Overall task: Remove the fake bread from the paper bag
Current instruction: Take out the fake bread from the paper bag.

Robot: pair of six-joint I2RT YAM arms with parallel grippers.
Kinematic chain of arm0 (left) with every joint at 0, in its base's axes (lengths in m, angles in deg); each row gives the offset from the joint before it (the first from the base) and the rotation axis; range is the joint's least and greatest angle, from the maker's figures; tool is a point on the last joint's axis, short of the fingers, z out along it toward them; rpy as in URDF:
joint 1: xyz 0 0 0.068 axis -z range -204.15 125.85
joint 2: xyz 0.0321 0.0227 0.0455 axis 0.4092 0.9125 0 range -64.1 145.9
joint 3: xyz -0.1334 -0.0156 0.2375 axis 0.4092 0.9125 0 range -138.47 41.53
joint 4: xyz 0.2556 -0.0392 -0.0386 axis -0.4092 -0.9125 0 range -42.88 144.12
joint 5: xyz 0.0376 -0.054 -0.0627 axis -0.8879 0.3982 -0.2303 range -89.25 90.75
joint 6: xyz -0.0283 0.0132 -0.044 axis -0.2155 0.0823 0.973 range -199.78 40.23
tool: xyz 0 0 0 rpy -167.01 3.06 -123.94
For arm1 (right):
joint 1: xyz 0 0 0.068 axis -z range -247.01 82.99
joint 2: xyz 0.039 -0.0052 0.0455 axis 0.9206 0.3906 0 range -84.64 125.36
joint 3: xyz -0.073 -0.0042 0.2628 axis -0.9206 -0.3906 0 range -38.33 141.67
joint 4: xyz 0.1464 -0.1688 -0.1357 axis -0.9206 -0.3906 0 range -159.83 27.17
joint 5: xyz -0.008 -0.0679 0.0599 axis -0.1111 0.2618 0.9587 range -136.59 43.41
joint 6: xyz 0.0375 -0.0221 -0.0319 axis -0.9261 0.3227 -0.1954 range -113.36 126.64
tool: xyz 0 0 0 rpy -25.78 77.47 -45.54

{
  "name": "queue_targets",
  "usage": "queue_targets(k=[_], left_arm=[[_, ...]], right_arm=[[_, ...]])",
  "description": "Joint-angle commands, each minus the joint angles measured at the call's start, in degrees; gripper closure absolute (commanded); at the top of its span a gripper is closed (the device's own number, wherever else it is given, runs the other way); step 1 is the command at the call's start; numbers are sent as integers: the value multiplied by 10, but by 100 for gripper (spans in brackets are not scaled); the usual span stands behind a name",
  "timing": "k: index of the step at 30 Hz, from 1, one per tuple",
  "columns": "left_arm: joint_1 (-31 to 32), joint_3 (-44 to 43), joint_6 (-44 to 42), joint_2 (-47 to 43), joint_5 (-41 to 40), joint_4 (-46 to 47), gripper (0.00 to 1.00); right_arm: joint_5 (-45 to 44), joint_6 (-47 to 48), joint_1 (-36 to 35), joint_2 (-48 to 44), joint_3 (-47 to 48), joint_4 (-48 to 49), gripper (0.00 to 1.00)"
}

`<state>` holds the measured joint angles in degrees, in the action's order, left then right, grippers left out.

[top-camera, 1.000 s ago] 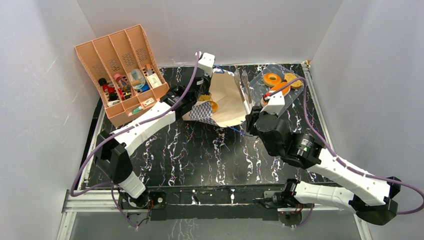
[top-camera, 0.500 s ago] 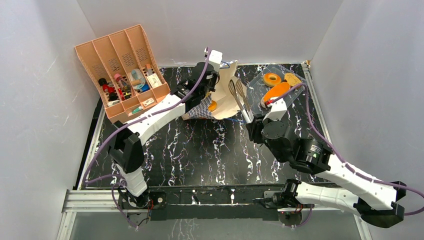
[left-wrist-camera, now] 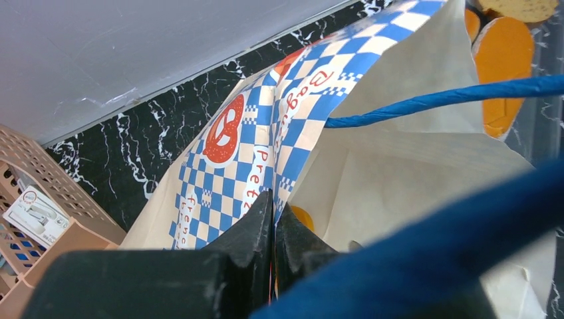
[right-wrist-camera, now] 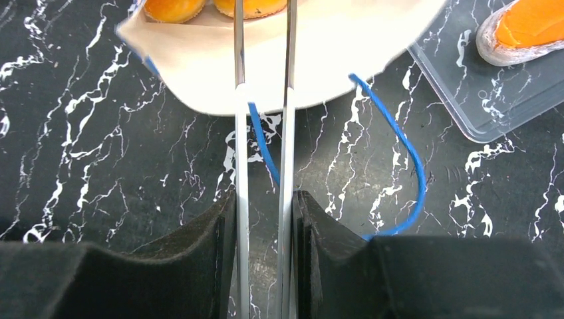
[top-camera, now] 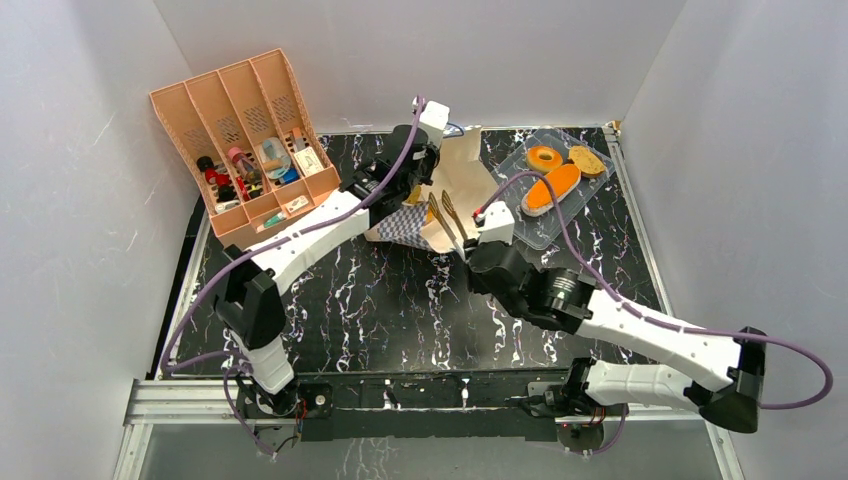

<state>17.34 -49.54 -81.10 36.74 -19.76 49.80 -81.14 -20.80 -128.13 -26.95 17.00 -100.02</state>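
Note:
The paper bag (top-camera: pixel 462 190) lies on its side at the back of the table, mouth toward the right arm. My left gripper (left-wrist-camera: pixel 274 203) is shut on its checkered rim (left-wrist-camera: pixel 259 133) and holds the mouth up. My right gripper (right-wrist-camera: pixel 264 199) is shut on metal tongs (right-wrist-camera: pixel 239 133), whose two arms reach into the bag's cream mouth (right-wrist-camera: pixel 319 53). Two rounded orange pieces of fake bread (right-wrist-camera: pixel 174 8) lie inside, just past the tong tips. An orange-topped loaf (top-camera: pixel 551 190), a ring bagel (top-camera: pixel 544 158) and a brown toast slice (top-camera: pixel 586 160) lie outside the bag.
The loaf, bagel and toast rest on a clear plastic tray (top-camera: pixel 520 225) at the back right. An orange slotted organiser (top-camera: pixel 240 140) full of small items stands at the back left. A blue cord handle (right-wrist-camera: pixel 406 153) loops on the black marbled table beside the tongs.
My right arm has moved a little left and down at the bag's mouth, carrying the tongs. The loaf now lies on the tray. My left gripper kept hold of the bag's rim and shifted slightly.

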Motion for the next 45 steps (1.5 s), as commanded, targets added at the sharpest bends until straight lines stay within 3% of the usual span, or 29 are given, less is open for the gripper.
queue_targets(k=[1,19,36,45], left_arm=[[9,24,-14,-78,27,14,100],[15,91,-25,-185,69,11,100],[18,113,-17,-166,64,36,100],[30,107,-16,-158,60,41,100]], right_arm=[[-23,8,-3,31,31,77,90],[-18,-12,-3,184,21,170,90],[49,-64,-23,82,-54,163,87],[42,-49,-54,103,-61,167,81]])
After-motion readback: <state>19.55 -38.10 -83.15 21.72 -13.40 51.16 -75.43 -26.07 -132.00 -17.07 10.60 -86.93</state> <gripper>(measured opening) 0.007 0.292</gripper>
